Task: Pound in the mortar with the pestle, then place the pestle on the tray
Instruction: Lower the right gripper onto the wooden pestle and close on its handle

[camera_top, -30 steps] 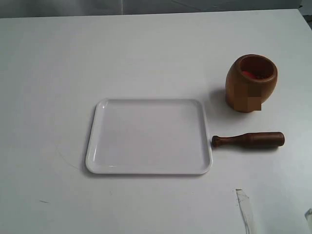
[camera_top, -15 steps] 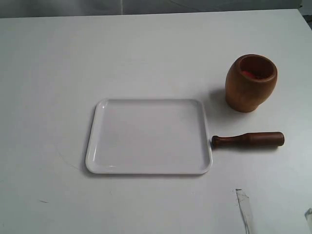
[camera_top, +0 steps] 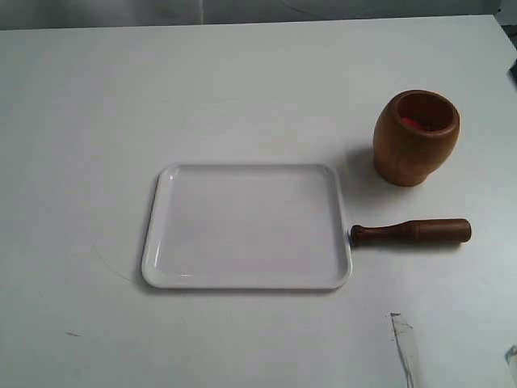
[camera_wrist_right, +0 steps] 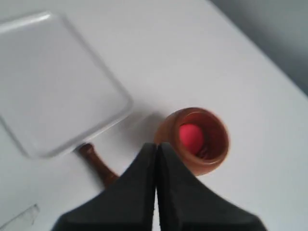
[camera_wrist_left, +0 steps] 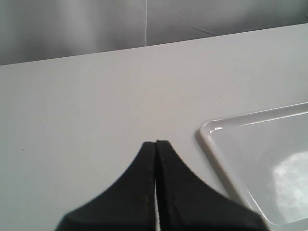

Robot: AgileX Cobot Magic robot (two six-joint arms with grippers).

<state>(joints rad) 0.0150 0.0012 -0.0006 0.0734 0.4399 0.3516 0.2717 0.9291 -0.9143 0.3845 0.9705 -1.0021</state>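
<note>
The brown wooden mortar [camera_top: 416, 137] stands upright at the right of the table, something red inside it; it also shows in the right wrist view [camera_wrist_right: 196, 140]. The dark pestle [camera_top: 412, 233] lies flat in front of it, its knob touching the right rim of the white tray [camera_top: 246, 226]. In the right wrist view only the pestle handle [camera_wrist_right: 96, 163] shows, the rest hidden behind the fingers. My right gripper [camera_wrist_right: 157, 144] is shut and empty, high above the mortar and pestle. My left gripper [camera_wrist_left: 155, 143] is shut and empty, beside a corner of the tray [camera_wrist_left: 260, 159].
A strip of clear tape [camera_top: 404, 343] lies on the white table near its front right. The table's far edge meets a grey backdrop [camera_wrist_left: 144, 24]. Only a dark bit of my right arm shows in the exterior view, at its right edge.
</note>
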